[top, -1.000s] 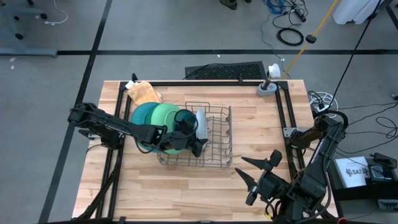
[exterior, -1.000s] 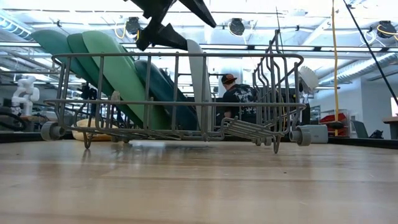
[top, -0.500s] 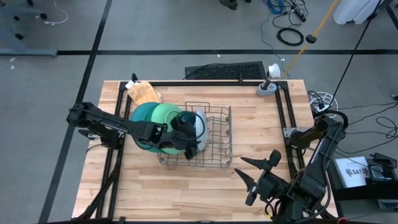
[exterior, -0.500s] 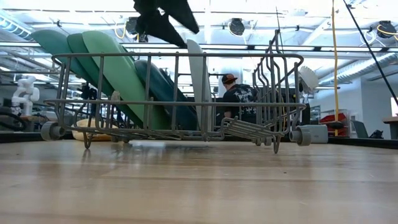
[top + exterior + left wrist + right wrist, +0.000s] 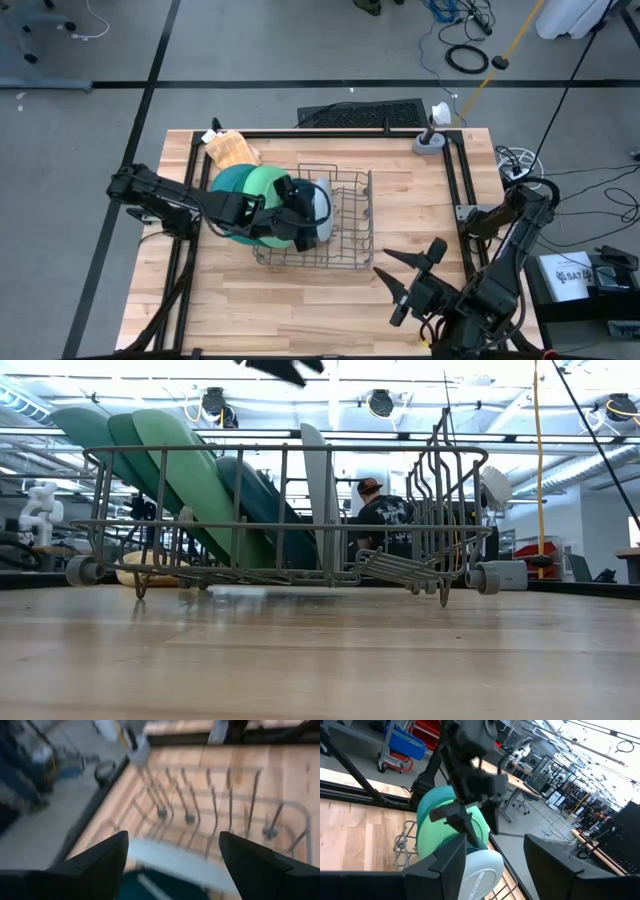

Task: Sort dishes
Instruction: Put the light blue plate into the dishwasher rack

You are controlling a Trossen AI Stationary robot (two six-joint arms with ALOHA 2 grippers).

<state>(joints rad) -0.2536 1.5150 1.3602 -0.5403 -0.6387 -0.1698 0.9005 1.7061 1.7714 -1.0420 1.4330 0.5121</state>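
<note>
Smooth, satiny plates (image 5: pixel 190 480), grey metal-wire rack (image 5: pixel 400 510), table (image 5: pixel 420 215) — pale planked wood, faintly glossy

In the low view the left claw (image 5: pixel 283 368) is cut off by the top edge, only its tips showing. From above, it hides part of the pale blue-grey plate (image 5: pixel 322 202). The left wrist view is blurred, and the dark teal plate (image 5: pixel 160 887) runs off its edge.
</note>
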